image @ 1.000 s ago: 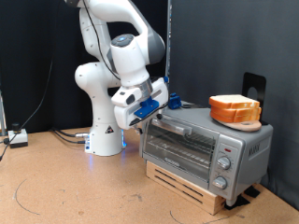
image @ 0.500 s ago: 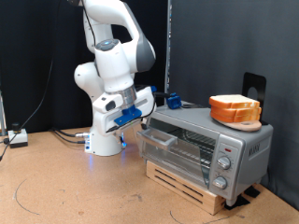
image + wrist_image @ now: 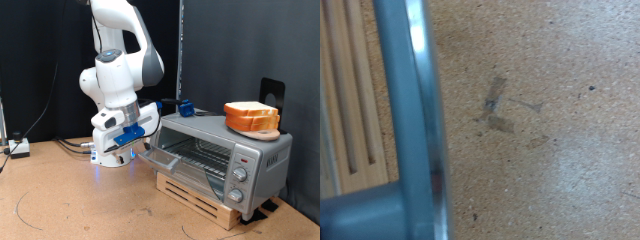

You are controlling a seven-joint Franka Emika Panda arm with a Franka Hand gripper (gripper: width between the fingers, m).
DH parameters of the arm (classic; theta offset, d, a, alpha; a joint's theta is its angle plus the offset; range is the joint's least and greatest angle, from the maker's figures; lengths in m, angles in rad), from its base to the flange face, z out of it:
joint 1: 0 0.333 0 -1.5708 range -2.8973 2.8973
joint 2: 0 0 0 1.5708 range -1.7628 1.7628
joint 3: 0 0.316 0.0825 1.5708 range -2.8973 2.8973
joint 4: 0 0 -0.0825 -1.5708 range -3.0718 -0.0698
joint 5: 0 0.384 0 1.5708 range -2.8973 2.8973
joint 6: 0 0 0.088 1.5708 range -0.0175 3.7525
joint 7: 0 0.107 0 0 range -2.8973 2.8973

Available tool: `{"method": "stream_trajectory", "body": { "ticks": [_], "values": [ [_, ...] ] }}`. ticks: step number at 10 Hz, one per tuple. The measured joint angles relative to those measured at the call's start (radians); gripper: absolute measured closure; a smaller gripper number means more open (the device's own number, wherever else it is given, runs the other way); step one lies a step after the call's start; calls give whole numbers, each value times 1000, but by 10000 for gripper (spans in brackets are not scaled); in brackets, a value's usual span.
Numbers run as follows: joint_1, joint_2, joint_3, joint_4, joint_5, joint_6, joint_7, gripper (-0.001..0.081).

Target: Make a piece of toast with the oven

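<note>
The silver-grey oven (image 3: 255,158) stands on a wooden pallet at the exterior view's right. Its glass door (image 3: 182,152) hangs partly open, tilted outward and down. My gripper (image 3: 142,151) is at the door's handle end, at the oven's left. The wrist view shows the grey bar handle (image 3: 415,110) very close, but none of my fingers. A thick orange-brown pile of bread (image 3: 250,118) lies on the oven's top. I cannot make out a single thin piece of toast apart from it.
The wooden pallet (image 3: 200,195) under the oven also shows in the wrist view (image 3: 348,90). A blue object (image 3: 185,105) sits behind the oven's left corner. A black stand (image 3: 270,92) rises behind the bread. Cables lie on the brown table top at the left.
My gripper has swung left and down away from the oven front. The door has come with it, from nearly shut to partly open.
</note>
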Motion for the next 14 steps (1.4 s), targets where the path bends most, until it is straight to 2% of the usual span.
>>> {"method": "stream_trajectory", "body": {
  "ticks": [6,14],
  "values": [
    [-3,110,-9,56,17,33,-20,-1],
    [-2,137,-8,69,38,48,-47,-1]
  ]
}}
